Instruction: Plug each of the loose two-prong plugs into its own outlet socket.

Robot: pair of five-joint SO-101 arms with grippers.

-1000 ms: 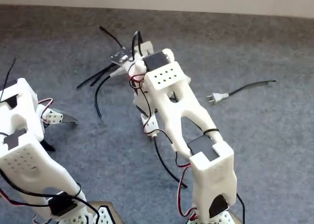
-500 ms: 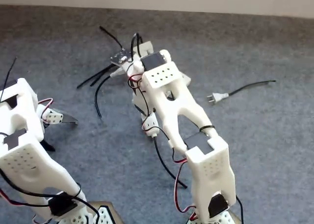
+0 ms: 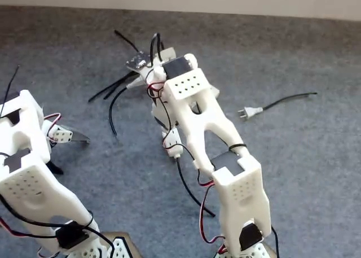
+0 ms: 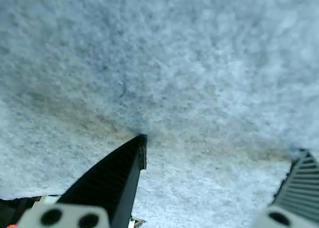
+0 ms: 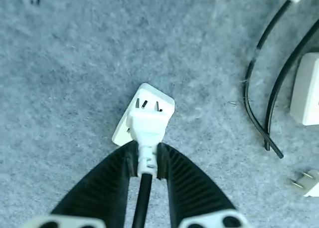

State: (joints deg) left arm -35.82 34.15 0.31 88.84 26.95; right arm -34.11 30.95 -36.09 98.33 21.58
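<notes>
Leftmost, found the left claw [image 4: 223, 145] spread wide over bare grey table [image 4: 164, 63], gripping nothing, well apart from the work. Farther right, past loose black cords [image 5: 248, 96], saw the right claw [image 5: 147, 149] pinched shut on the neck of a white two-prong plug [image 5: 148, 122], with its cord trailing back between the fingers [image 5: 114, 183]. Noted the plug's nose held above the face of a white outlet socket [image 5: 149, 94] lying flat on the table, at an angle to the slots. Saw the prongs still clear of those slots. Judged the step in hand as the insertion of this plug: not yet lined up, and not inserted at all. Reckoned the next move as lining the plug up, then a straight push along the prongs' own line, firm enough to seat them yet not so hard as to skid the seemingly unanchored socket across the table. Would consider bracing the socket with the idle left claw. Near the held plug, spotted a white block [image 5: 305, 91], likely a second socket, and a loose plug [image 5: 306, 183] near it, prongs bare. Rightmost, marked a far plug [image 3: 250, 112] alone on its cord, well apart, unplugged
</notes>
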